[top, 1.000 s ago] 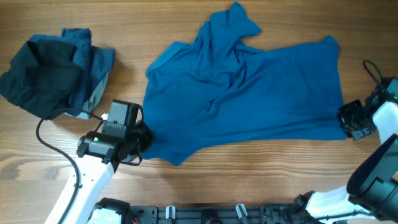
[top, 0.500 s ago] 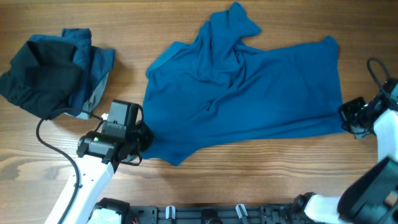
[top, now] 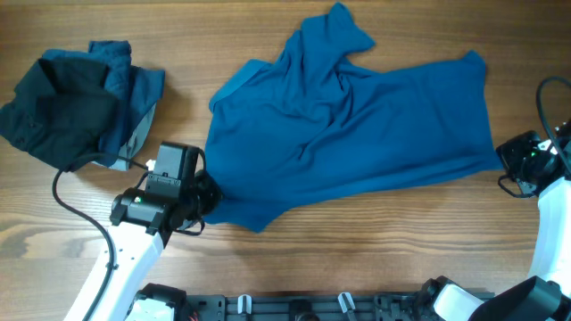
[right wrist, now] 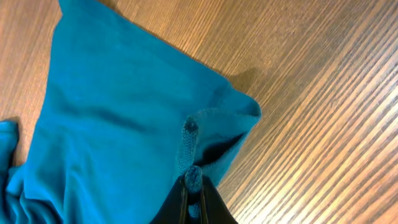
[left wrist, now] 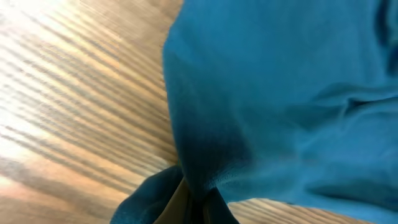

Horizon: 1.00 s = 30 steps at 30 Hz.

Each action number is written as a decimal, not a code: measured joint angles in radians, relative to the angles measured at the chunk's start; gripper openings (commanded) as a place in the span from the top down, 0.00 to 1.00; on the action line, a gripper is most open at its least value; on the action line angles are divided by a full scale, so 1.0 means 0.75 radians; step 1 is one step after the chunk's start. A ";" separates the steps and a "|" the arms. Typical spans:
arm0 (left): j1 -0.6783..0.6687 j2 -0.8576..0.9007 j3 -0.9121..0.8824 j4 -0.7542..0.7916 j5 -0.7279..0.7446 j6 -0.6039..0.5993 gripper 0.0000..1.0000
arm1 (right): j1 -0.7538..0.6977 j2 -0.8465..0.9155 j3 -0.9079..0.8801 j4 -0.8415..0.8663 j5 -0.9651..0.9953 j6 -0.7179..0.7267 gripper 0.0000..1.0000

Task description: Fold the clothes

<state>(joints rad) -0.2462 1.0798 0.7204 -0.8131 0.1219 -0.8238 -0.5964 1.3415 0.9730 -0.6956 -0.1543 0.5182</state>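
A large mid-blue T-shirt (top: 357, 125) lies spread and rumpled across the wooden table, one sleeve bunched at the top. My left gripper (top: 203, 198) is shut on the shirt's lower left edge; in the left wrist view the cloth (left wrist: 261, 93) bunches between the fingers (left wrist: 198, 200). My right gripper (top: 507, 160) is shut on the shirt's lower right corner; the right wrist view shows a pinch of hem (right wrist: 193, 177) between the fingertips (right wrist: 193, 186). A pile of near-black and blue clothes with a grey lining (top: 76, 102) lies at the far left.
The table (top: 384, 250) is brown wood. A black cable (top: 76, 209) loops beside the left arm. A black rail (top: 294, 308) runs along the front edge. Another cable (top: 546, 94) curls at the right edge.
My right gripper has moved to the right and slightly up with the shirt corner, pulling the lower right hem outward. The left arm has stayed put.
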 measured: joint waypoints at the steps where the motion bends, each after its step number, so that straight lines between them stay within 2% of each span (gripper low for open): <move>1: 0.000 0.000 0.000 0.039 0.031 0.017 0.96 | 0.000 0.000 0.000 0.001 -0.004 -0.001 0.96; 10: 0.001 -0.004 0.002 0.033 0.152 0.159 0.96 | 0.000 0.000 0.000 0.001 -0.037 -0.006 0.96; 13: 0.001 -0.063 0.106 -0.020 0.191 0.267 0.96 | 0.000 -0.001 0.003 0.037 -0.130 -0.042 0.96; 16: 0.001 -0.146 0.404 -0.031 0.200 0.400 0.96 | 0.000 -0.023 0.089 -0.027 -0.286 -0.080 0.96; 19: 0.002 -0.209 0.871 -0.057 0.174 0.523 0.96 | 0.000 -0.103 0.321 -0.173 -0.368 -0.105 0.96; 22: 0.004 -0.205 1.450 -0.147 0.111 0.636 0.96 | 0.000 -0.214 0.632 -0.312 -0.406 -0.131 0.96; 25: 0.004 -0.210 1.810 -0.257 0.040 0.713 0.96 | 0.000 -0.245 0.847 -0.425 -0.425 -0.138 0.96; 26: 0.004 -0.209 1.917 -0.299 0.016 0.735 0.96 | 0.001 -0.246 0.901 -0.452 -0.432 -0.139 0.96; 30: 0.004 -0.197 2.070 -0.426 -0.026 0.775 0.96 | 0.004 -0.242 1.090 -0.550 -0.457 -0.140 0.96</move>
<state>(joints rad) -0.2436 0.9318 2.2730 -1.1324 0.1020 -0.2428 -0.5934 1.1603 1.7905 -1.1080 -0.4969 0.4133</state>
